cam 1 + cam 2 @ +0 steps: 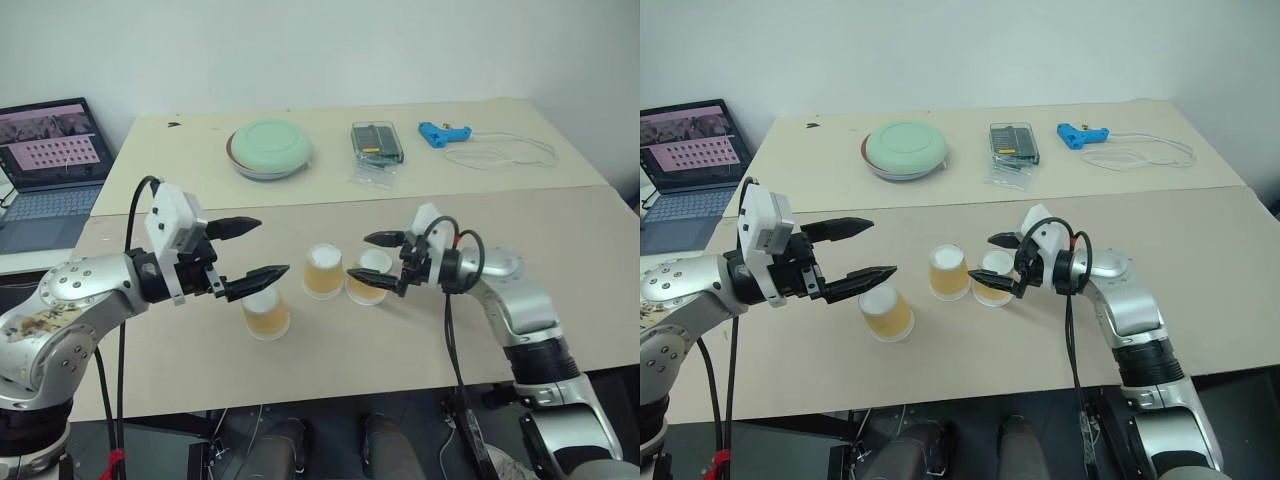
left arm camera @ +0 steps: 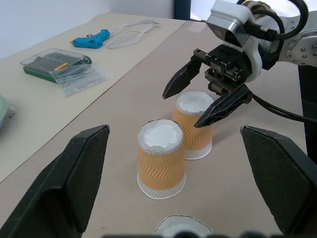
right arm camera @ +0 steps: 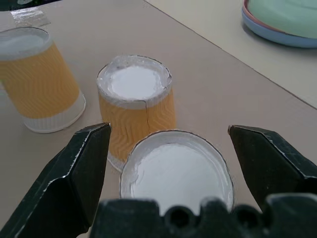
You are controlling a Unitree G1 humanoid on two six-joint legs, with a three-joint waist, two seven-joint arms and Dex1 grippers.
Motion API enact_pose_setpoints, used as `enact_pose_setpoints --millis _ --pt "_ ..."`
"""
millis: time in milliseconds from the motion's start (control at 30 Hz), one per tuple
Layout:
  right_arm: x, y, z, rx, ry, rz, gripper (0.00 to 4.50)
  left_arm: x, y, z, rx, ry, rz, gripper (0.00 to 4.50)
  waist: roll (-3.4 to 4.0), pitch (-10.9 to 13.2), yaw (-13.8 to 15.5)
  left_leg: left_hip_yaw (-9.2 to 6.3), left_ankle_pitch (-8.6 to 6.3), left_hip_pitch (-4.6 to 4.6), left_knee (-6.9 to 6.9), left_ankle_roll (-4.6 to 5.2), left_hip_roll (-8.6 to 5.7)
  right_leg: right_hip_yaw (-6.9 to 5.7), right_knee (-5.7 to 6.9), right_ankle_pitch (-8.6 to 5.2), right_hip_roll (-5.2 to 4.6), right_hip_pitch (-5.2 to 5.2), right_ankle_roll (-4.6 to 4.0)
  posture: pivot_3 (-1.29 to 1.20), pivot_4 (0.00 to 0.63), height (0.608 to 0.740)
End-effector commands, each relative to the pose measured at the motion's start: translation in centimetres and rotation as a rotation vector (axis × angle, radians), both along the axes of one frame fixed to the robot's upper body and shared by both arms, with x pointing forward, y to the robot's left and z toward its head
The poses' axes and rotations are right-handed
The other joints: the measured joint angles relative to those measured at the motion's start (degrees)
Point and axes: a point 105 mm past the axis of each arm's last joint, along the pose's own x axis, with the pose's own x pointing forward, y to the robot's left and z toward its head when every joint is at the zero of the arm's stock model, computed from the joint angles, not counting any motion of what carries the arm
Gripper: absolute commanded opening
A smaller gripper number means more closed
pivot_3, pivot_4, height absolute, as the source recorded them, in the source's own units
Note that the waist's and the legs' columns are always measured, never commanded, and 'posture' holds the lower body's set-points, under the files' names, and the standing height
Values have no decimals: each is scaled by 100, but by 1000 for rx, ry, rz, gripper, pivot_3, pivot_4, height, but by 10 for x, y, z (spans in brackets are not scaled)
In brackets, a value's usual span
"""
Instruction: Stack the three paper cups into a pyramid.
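Three paper cups are seen upside down on the table; two touch, with the third at 7 o'clock, just beneath the wide-open left gripper. The right gripper, jaws wide, straddles the rightmost cup unclamped.

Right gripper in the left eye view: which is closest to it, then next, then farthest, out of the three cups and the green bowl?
From the right gripper:
1. The right cup, between its open fingers.
2. The middle cup, just to that cup's left.
3. The left cup, nearer the left gripper.
4. The green bowl, on the far table.
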Motion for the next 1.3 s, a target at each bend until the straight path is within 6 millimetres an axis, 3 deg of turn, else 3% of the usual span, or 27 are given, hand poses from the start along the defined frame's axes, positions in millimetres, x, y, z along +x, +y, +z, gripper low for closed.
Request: enact_pose_setpoints --millis 33,267,433,533,700,833,1067,1300 --pt "-18 1 58 64 -143 72 4416 -2 4 7 13 -44 17 4500 0 0 -2 0 0 -2 0 0 0 0 0 0 0 -2 0 0 150 740" --pt "-47 6 93 54 -193 163 4416 -1 7 5 2 -58 69 4500 -1 0 13 -1 -1 -2 0 0 4 -2 -2 -1 -1 1 2 0 150 740" --pt "-65 -5 69 -136 -151 224 4416 -7 23 5 -13 -55 179 4500 -3 0 34 -1 -4 -8 0 4 4 -4 -6 -2 -3 -2 2 0 150 740" --pt "-64 -20 53 -239 -126 204 4416 -15 35 6 -8 -48 252 4500 -6 2 47 0 -5 -8 0 5 5 -5 -8 -5 -4 -2 8 0 150 740" --pt "-50 -31 50 -230 -113 153 4416 -41 33 -15 -34 28 291 4500 -7 2 13 14 -5 1 0 5 17 5 -6 -28 -10 9 43 0 150 740" --pt "-47 -28 49 -233 -125 159 4416 -47 33 -24 -56 83 295 4500 -8 3 78 20 -5 -1 1 4 32 -2 -9 -28 -9 9 43 0 150 740" --pt "-50 -25 51 -226 -131 181 4416 -48 41 -45 -35 157 307 4500 -8 3 135 29 -7 -8 1 2 38 -2 -15 -28 -4 3 38 0 150 740" --pt "-55 -29 57 -228 -137 164 4416 -30 40 -76 -29 182 301 4500 -8 3 141 33 -7 -9 1 1 45 -2 -19 -28 -12 7 37 0 150 740"
